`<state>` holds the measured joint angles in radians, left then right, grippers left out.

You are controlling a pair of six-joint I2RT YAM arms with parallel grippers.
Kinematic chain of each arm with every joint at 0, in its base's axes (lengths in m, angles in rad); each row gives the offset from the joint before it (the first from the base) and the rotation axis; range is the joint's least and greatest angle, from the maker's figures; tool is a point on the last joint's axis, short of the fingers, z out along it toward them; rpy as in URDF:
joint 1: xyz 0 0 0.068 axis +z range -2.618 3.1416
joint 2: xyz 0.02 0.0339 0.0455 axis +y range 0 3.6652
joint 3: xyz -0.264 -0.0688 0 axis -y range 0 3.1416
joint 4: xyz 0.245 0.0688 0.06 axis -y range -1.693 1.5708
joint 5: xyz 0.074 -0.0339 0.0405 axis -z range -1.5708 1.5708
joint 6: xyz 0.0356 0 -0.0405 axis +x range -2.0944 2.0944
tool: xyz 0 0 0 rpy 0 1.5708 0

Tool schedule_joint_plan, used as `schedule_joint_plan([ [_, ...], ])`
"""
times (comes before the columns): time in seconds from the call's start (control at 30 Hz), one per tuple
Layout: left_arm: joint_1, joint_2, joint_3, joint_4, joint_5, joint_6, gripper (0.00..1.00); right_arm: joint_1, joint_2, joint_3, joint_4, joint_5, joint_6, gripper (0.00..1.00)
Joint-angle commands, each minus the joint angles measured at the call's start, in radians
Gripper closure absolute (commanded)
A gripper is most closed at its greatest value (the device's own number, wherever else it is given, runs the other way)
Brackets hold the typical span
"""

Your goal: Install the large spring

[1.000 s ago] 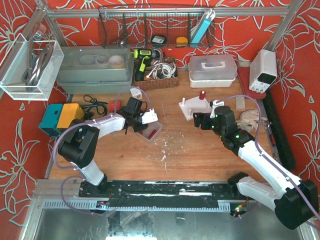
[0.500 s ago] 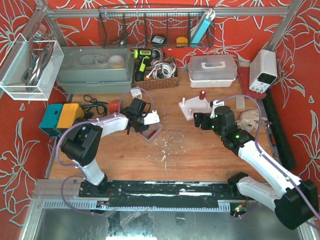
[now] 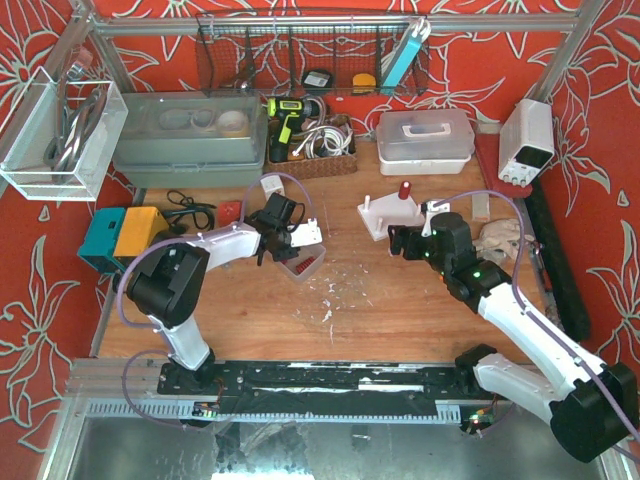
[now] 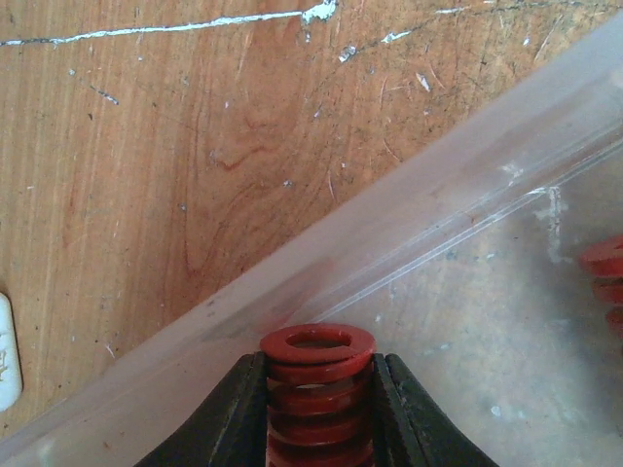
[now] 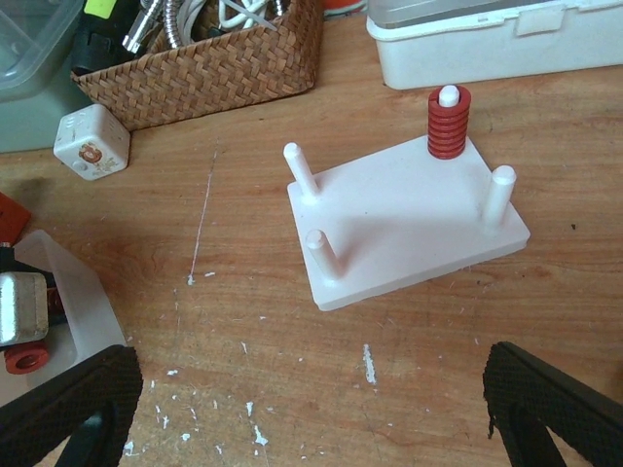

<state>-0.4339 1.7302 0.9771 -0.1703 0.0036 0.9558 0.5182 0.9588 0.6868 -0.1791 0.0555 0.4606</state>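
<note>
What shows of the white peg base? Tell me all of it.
The white peg base is a flat rectangular slab, plastic by its look, lying on the wooden table. Four upright round pegs stand at its corners; one carries a red spring, three are bare. Nothing else touches it.

Scratched wood table; red floral wall behind & either side of it, wire rack above its back edge
</note>
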Motion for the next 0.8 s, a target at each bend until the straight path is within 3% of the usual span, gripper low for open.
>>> schedule_joint_plan([
  [0.0,-0.003,0.036,-0.015,-0.040,0.015,0.007,0.79,0.008,-0.027,0.014,-0.006,0.035,-0.009,0.04],
  [0.57,-0.003,-0.184,-0.066,0.022,0.123,0.012,0.81,0.008,-0.025,0.014,-0.006,0.050,-0.013,0.03],
  [0.77,0.007,-0.152,-0.036,-0.068,0.036,0.007,0.58,0.007,-0.032,0.011,-0.008,0.051,-0.014,0.03],
])
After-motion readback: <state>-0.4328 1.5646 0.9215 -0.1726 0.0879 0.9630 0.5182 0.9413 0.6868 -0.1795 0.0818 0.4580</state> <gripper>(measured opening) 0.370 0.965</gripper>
